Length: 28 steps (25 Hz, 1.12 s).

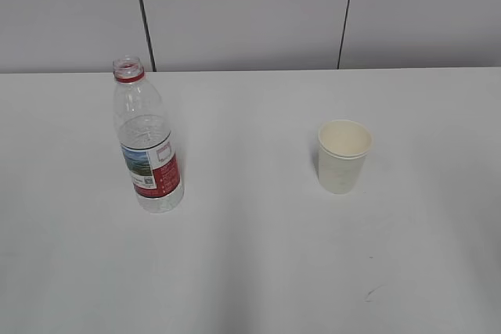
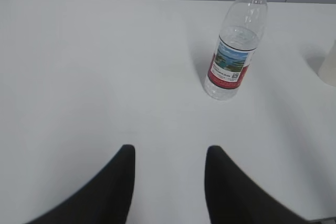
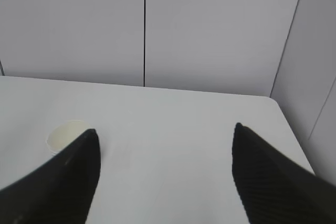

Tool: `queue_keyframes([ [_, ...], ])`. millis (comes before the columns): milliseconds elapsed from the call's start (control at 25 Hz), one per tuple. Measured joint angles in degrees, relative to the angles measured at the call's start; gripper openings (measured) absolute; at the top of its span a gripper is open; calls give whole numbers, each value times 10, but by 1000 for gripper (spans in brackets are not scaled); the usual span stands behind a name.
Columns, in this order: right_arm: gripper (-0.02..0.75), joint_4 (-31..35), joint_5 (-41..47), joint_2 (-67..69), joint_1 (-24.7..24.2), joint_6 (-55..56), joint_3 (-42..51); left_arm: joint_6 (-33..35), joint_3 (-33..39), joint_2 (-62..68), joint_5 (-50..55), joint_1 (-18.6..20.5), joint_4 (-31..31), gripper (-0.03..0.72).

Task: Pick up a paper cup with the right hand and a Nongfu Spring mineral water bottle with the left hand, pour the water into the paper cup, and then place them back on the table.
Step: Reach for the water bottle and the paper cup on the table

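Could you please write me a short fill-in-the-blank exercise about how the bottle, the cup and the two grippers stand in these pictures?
1. The water bottle stands upright on the table with no ____ on its neck.
2. In the exterior view, the paper cup stands to the ____ of the bottle.
3. The left gripper and the right gripper are both ____ and hold nothing.

Missing words: cap; right; open
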Motion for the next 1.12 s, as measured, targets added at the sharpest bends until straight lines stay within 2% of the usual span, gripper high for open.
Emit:
queue_keyframes([
  [240,577,0,-157,133,0,45,8,0,-36,41,-72,0,-6,276],
  [440,577,23,-295,214,0,51,54,0,-60,77,-244,0,-37,276],
  [640,577,38,-426,269,0,53,115,32,-60,173,-327,0,-50,276],
  [880,577,40,-472,326,0,53,143,98,-60,298,-434,0,-102,276],
  [1120,577,46,-528,380,0,54,143,129,-57,398,-490,-2,-108,276],
])
